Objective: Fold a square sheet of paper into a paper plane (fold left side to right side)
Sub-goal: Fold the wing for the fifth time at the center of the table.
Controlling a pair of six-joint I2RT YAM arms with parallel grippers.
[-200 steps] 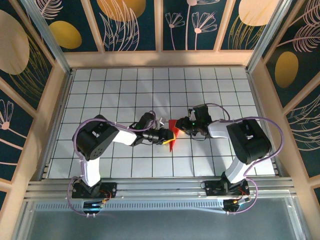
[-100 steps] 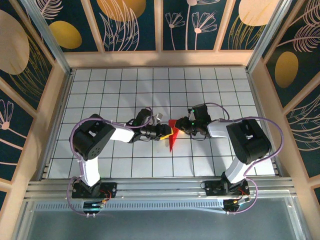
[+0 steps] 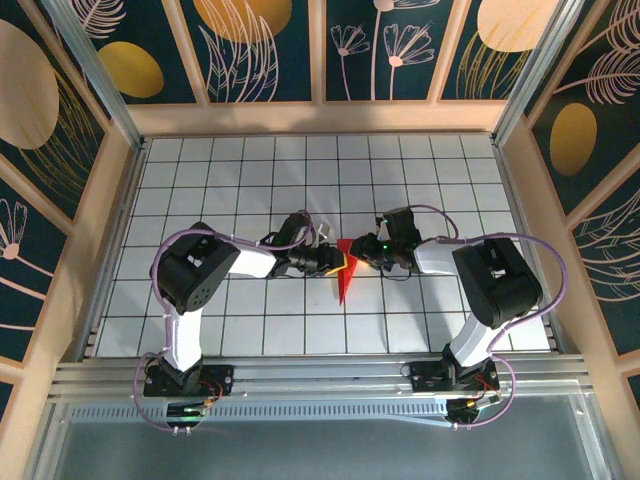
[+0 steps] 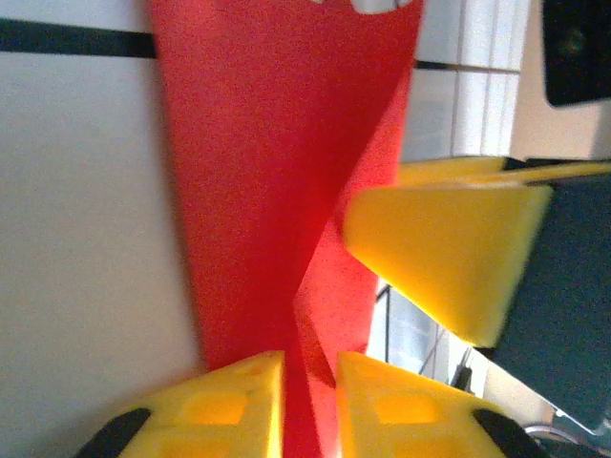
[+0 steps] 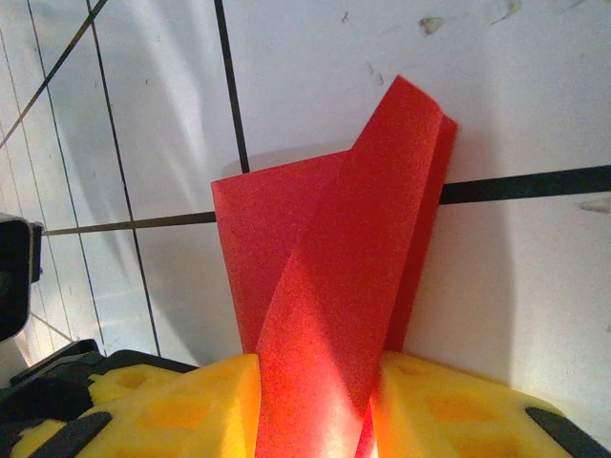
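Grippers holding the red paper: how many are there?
0. The left gripper is still closing on the red paper from its left side, the right gripper is part open at its right side.

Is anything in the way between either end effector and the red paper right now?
Nothing visible stands between them. The left end effector and the right end effector are each at the red paper, with their yellow fingers still apart.

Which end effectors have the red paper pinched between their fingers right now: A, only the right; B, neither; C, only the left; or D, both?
B: each wrist view shows that arm's own fingers still apart at the red paper, on the left end effector and on the right end effector.
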